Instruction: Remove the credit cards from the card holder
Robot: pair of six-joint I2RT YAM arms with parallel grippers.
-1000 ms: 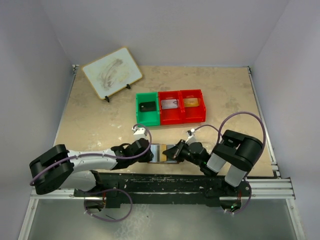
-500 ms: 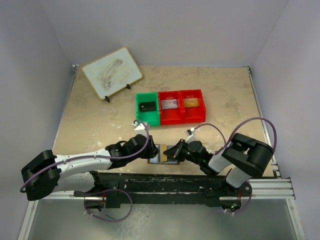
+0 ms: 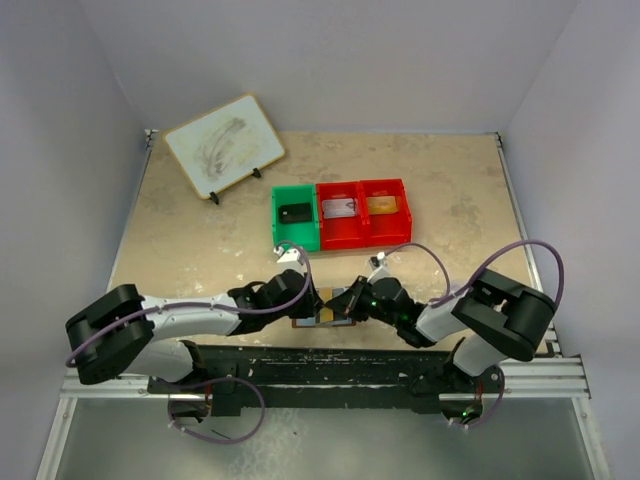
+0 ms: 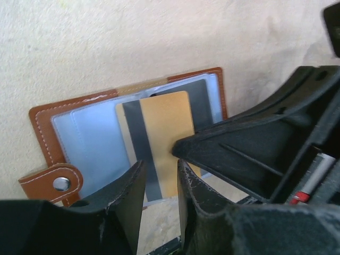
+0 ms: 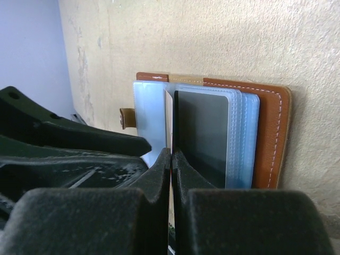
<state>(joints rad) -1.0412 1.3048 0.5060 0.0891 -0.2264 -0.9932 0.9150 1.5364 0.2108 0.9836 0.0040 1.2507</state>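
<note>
The brown card holder (image 4: 42, 119) lies open on the table, pale blue sleeves up, its snap tab at the lower left. A gold credit card (image 4: 162, 125) with a dark stripe sticks out of its middle sleeves. My left gripper (image 4: 159, 186) stands open, one finger on each side of the card's lower end. My right gripper (image 5: 171, 159) is shut on that card's thin edge. A dark card (image 5: 202, 133) sits in the sleeves beside it. In the top view the holder (image 3: 318, 316) lies between the left gripper (image 3: 304, 300) and the right gripper (image 3: 346, 303).
A green bin (image 3: 296, 216) with a black item and two red bins (image 3: 342, 212) (image 3: 385, 210) with cards stand behind the holder. A whiteboard on a stand (image 3: 224, 146) is at the back left. The black base rail (image 3: 320, 362) runs just in front.
My left gripper has opened and moved right up to the holder. The right gripper has stayed in place, still shut.
</note>
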